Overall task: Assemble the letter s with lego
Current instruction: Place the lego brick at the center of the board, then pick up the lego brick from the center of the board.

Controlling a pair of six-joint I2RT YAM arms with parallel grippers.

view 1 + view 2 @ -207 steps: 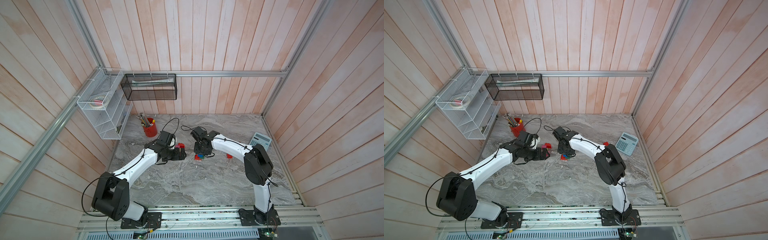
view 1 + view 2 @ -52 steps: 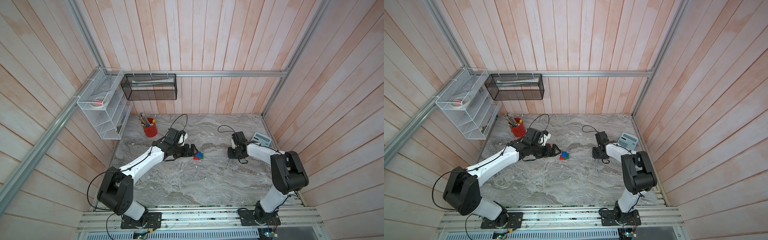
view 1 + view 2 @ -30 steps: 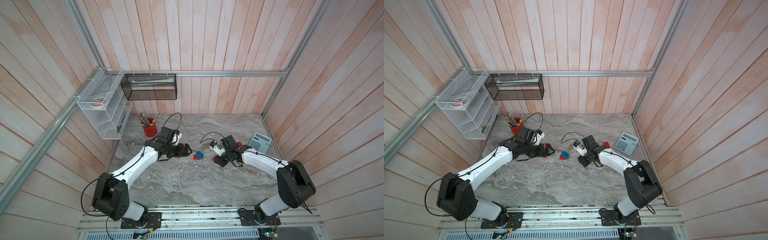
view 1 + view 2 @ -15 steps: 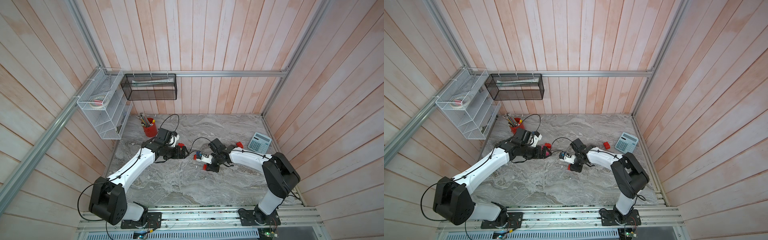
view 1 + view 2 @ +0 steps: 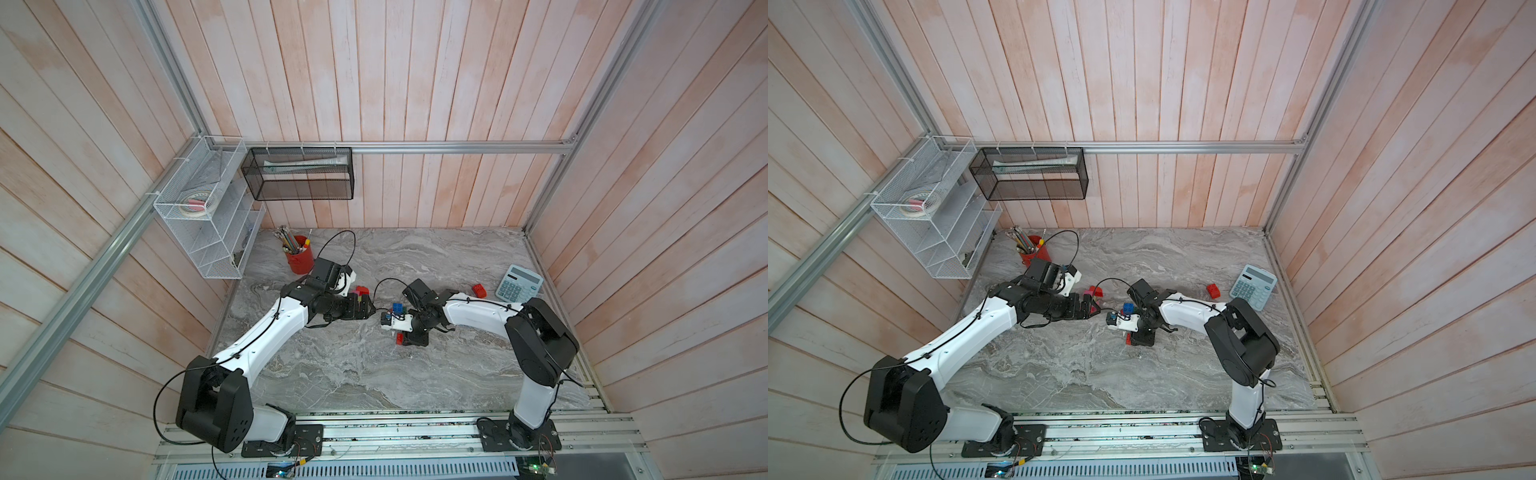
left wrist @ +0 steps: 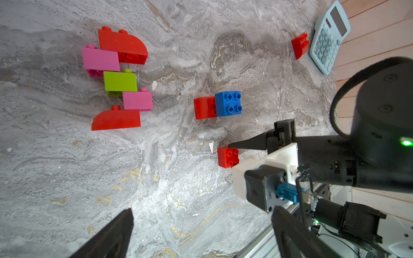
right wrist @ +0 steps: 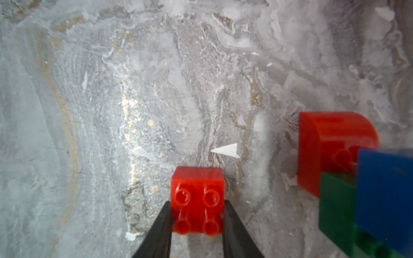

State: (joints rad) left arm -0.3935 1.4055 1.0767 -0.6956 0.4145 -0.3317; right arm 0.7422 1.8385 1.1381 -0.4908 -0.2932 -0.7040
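While the small red brick (image 7: 197, 196) sits between the jaws of the right gripper (image 7: 196, 207), I judge the step in hand to be handling this one piece for the letter. Both black fingers (image 7: 161, 223) lie flat against its opposite side walls, but the pincer is opening. The brick looks to rest studs-up on the grey marble table (image 7: 111, 111).

To do this well, I would hold it square on those smooth walls and move it straight up or down rather than sideways. A light plastic cube could twist or skid on polished stone.

The piece is a glossy red cube with four round studs on top, two by two.

Near it, across a strip of bare marble, three pieces touch in a clump: a red curved brick (image 7: 330, 138), a dark green brick (image 7: 335, 201) and a blue brick (image 7: 384, 189). I would steer clear of them.

Farther off in the left wrist view lies a stepped row of five bricks (image 6: 120, 81). It has a red curved piece at each end, with two pink and one lime green between, already suggesting an S.

The left gripper (image 6: 201, 234) hangs over the table, jaws spread wide and empty.

Well apart, a lone red brick (image 6: 300, 44) lies just beside a pale blue calculator (image 6: 328, 35).
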